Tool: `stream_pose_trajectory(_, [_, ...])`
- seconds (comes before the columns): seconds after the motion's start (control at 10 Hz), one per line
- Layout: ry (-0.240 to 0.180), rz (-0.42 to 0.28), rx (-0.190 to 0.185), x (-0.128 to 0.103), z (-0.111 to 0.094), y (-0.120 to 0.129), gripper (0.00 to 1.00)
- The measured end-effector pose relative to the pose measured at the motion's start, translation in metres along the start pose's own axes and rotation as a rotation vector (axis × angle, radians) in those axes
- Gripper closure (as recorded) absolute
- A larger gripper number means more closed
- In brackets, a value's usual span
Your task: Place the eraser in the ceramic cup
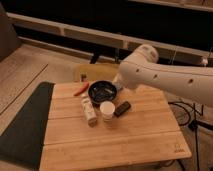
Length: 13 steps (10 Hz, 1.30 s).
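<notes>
The eraser (122, 108), a small dark block, lies on the bamboo table (115, 145) just right of the ceramic cup (107, 110). The cup is small and white and stands upright near the table's middle. My thick white arm (165, 77) reaches in from the right, above the table's back edge, and its rounded end hangs to the right of the dark bowl. The gripper itself is hidden behind the arm, so it does not show. Nothing touches the eraser or the cup.
A wide dark bowl (102, 92) sits behind the cup, with a red chili (81, 89) at its left. A cream bottle (89, 111) lies left of the cup. A dark mat (22, 125) borders the table's left side. Cables (192, 115) hang at the right.
</notes>
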Motion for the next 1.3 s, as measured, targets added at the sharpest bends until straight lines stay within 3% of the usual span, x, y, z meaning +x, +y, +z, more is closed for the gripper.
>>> stream_pose_trajectory(0.1, [-0.003,0.098,-0.002,-0.014,0.012,-0.022,0.35])
stream_pose_trajectory(0.2, [-0.002,0.151,0.015,-0.018,0.021,-0.04,0.35])
stream_pose_trajectory(0.8, [0.008,0.156,0.018,-0.015,0.024,-0.037,0.35])
stream_pose_trajectory(1.0, [0.08,0.195,0.104,0.003,0.054,-0.067,0.35])
stream_pose_trajectory(1.1, [0.106,0.198,0.133,0.012,0.065,-0.075,0.35])
stream_pose_trajectory(1.2, [0.108,0.198,0.134,0.013,0.066,-0.075,0.35])
stream_pose_trajectory(1.3, [0.135,0.203,0.17,0.02,0.078,-0.084,0.35])
